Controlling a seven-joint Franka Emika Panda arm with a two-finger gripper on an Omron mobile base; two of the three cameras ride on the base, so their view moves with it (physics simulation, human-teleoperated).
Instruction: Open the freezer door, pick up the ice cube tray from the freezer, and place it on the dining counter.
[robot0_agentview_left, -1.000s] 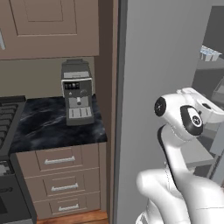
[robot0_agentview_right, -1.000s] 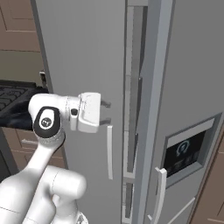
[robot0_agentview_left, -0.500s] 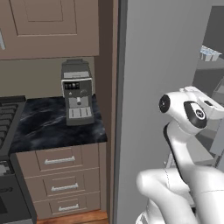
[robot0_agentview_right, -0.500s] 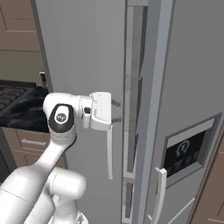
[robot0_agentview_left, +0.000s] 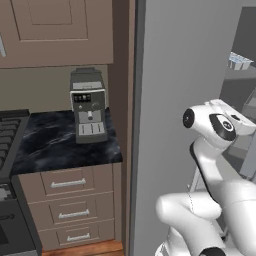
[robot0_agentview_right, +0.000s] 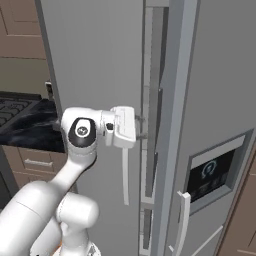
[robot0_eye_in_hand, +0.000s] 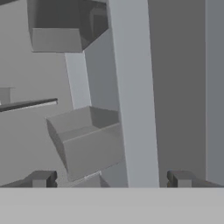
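A coffee machine (robot0_agentview_left: 88, 106) stands on the black worktop (robot0_agentview_left: 60, 145) at nine o'clock in the left base view, well clear of the work. At centre, the plain grey door (robot0_agentview_right: 95, 75) is slightly ajar, its pale handle (robot0_agentview_right: 125, 175) hanging just below the arm's wrist. The gripper (robot0_agentview_right: 141, 127) reaches toward three o'clock into the gap beside the freezer door (robot0_agentview_right: 220, 100), which stands ajar with its dispenser recess (robot0_agentview_right: 214, 172) facing out. The jaws stand wide and hold nothing; in the hand view the door's edge (robot0_eye_in_hand: 133, 96) runs between the two fingertips (robot0_eye_in_hand: 41, 178), with a shelf bin (robot0_eye_in_hand: 89, 140) beyond at ten o'clock. The ice tray (robot0_agentview_left: 239, 61) sits on a freezer shelf at one o'clock in the left base view, untouched. The door-opening step appears to be in hand and only partly done. The next move likely calls for pushing or hooking that edge outward to swing the door wider, before any reach for the tray.
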